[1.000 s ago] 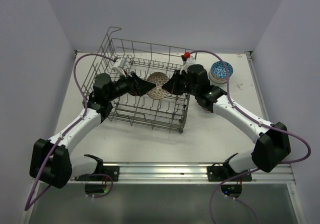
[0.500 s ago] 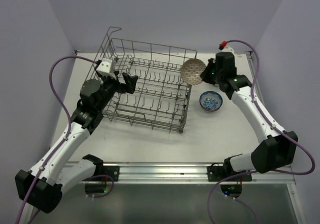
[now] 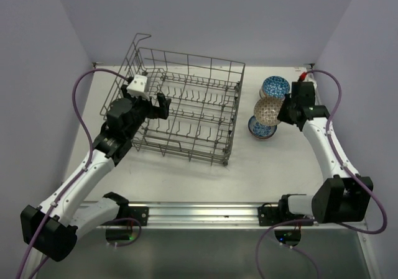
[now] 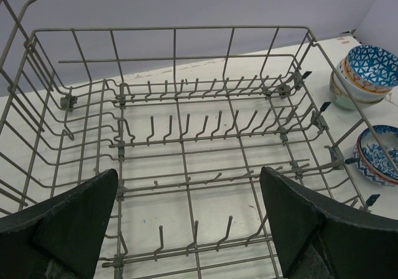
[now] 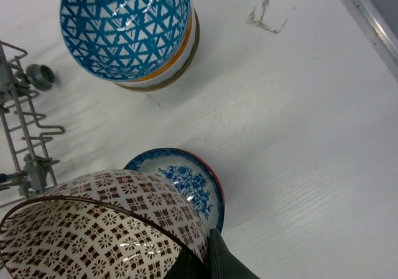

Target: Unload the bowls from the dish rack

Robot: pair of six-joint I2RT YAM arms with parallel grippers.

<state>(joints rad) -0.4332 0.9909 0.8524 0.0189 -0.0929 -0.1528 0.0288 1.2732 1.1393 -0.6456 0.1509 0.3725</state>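
Observation:
The grey wire dish rack (image 3: 186,96) stands left of the table's middle, and I see no bowl in it. My left gripper (image 3: 160,105) hangs open over its left part, with bare tines (image 4: 180,142) between the black fingers (image 4: 68,223). My right gripper (image 3: 283,112) is shut on the rim of a brown-patterned bowl (image 3: 267,110), tilted just above a blue floral bowl (image 3: 261,128) on the table. In the right wrist view the held bowl (image 5: 93,229) overlaps the floral bowl (image 5: 186,179). Behind them is a stack of bowls topped by a blue triangle-patterned one (image 3: 275,87).
The rack's raised wire handle (image 3: 142,38) stands at its far left corner. The table's right edge (image 5: 367,18) runs close to the bowls, beside a scuff mark (image 5: 267,15). A metal rail (image 3: 205,214) with both arm bases lines the near edge.
My right arm carried the brown-patterned bowl out of the rack, right and down over the floral bowl. My left gripper, already open, drew back to the rack's left.

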